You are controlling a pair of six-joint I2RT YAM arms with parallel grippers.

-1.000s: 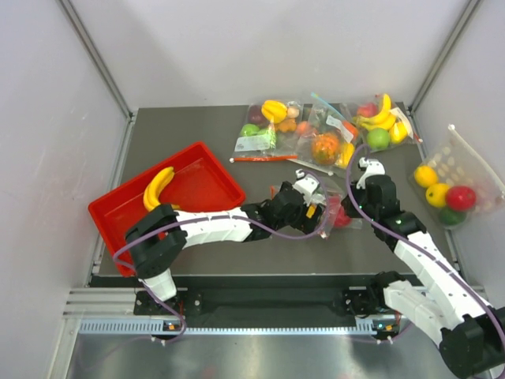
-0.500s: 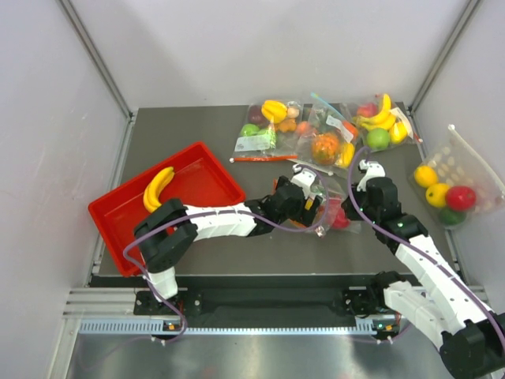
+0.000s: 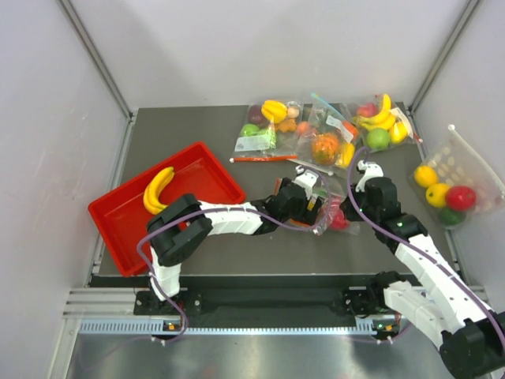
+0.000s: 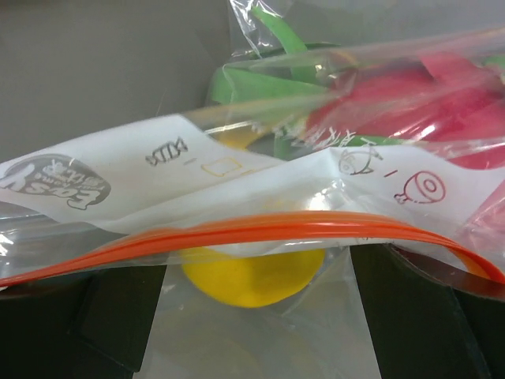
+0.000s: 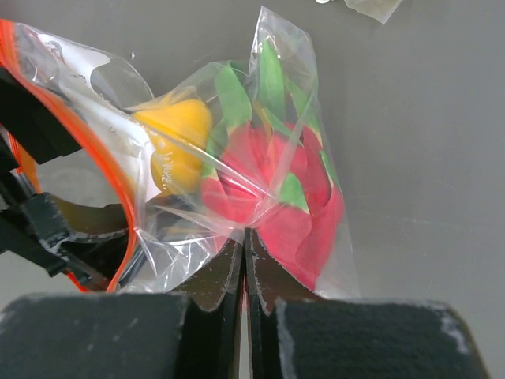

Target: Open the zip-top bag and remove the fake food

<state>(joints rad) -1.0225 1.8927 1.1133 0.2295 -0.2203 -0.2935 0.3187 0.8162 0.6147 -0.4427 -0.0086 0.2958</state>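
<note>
Mid-table, our right gripper (image 5: 245,246) pinches the crumply clear plastic bag with a red-orange zip strip (image 5: 221,118); its mouth faces nine o'clock, toward our spread left gripper (image 4: 252,316) (nearest the small plastic fruits (image 5: 276,201)).

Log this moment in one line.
left gripper: open at zip-top bag mouth; right gripper: shut on bag; dragon fruit, yellow fruit: inside; banana: in red tray

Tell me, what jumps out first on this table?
Mid-table, the right pincer pinches a clear zip-top bag holding a pink-red dragon fruit and a yellow fruit. A bright red tray at the left holds one banana, and bags of colourful fruit lie heaped at the far edge.
</note>
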